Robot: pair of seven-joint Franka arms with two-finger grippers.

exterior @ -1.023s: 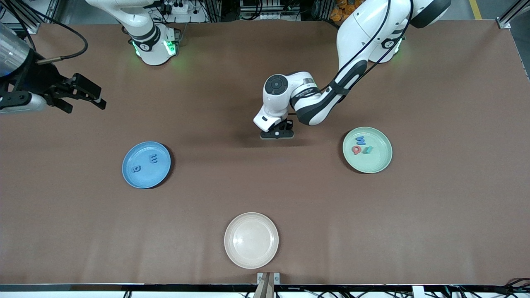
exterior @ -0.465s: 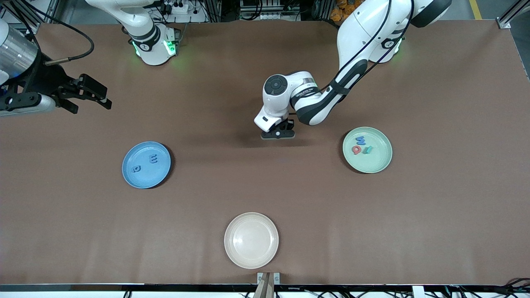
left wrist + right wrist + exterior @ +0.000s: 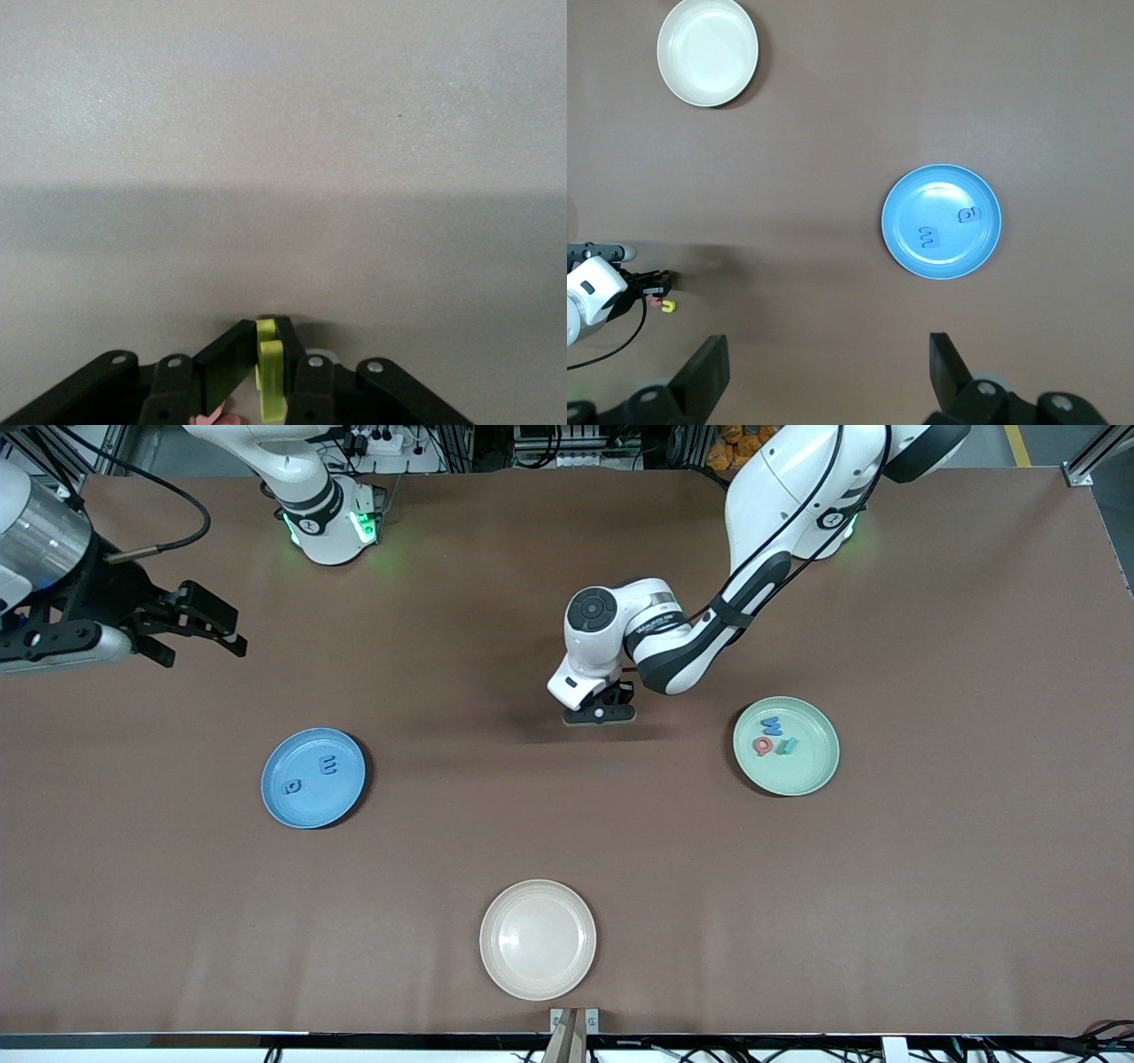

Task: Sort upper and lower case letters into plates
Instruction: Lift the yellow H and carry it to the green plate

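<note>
A: Front view, read across. The right end effector (image 3: 199, 631) is held in the air over bare worktop (image 3: 930, 886) at the right arm's end; its fingers (image 3: 709, 376) are spread wide and nothing is gripped.

B: Next, the blue plate (image 3: 313, 778)?

A: It is set on the worktop toward the right arm's end. Two blue letters are seen in it, an E (image 3: 329, 764) and a rounded one (image 3: 291, 786), lying apart.

B: And the centre?

A: A cream-white plate (image 3: 538, 940) is placed nearest the front camera. The left end effector (image 3: 601, 716) is lowered to the worktop mid-table, farther from the front camera than the other plates. Its fingers (image 3: 232, 365) are closed on a yellow letter (image 3: 269, 372), held edge-on. A bit of pink (image 3: 211, 417) is noted just beside it; what it is cannot be told.

B: The last plate?

A: The mint green plate (image 3: 786, 746) is found toward the left arm's end. It holds a blue letter (image 3: 772, 725), a red letter (image 3: 763, 745) and a teal letter (image 3: 786, 746), grouped close together.
</note>
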